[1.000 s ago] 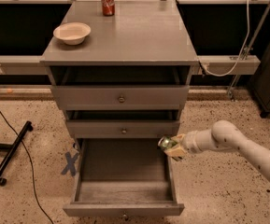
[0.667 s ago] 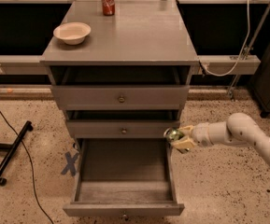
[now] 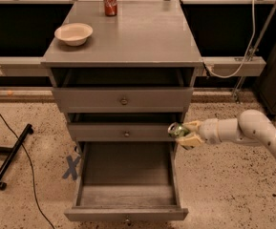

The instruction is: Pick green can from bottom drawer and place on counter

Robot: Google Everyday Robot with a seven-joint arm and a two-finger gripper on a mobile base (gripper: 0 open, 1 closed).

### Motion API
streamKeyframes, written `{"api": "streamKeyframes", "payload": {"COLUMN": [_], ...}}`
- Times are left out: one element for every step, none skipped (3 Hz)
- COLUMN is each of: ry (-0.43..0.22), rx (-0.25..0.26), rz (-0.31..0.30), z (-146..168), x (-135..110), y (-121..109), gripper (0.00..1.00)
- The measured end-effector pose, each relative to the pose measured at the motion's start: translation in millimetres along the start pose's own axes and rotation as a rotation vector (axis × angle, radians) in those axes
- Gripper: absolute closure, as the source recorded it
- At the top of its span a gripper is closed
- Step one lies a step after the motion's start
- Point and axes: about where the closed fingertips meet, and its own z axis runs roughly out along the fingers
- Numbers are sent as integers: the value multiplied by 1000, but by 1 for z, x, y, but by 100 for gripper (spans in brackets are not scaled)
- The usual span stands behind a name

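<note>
Beside middle drawer [image 3: 126, 194], gripper [image 3: 182, 134] clasps green can [image 3: 175, 129]

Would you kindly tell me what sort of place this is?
Probably a robot test lab, not a home: a blue tape X marks the speckled floor, a loose cable trails across it, and the gripper holds the green can beside the middle drawer, above the open bottom drawer.
</note>
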Motion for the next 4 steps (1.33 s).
{"api": "streamKeyframes", "payload": {"ry": [-60, -79, -55, -30], "rx": [19, 21, 42, 57], "rz": [-122, -244, -394, -483], "z": [-44, -86, -132, -150], "x": [-66, -138, -230, -300], "y": [15, 27, 29, 23], "gripper": [100, 100, 100, 100]}}
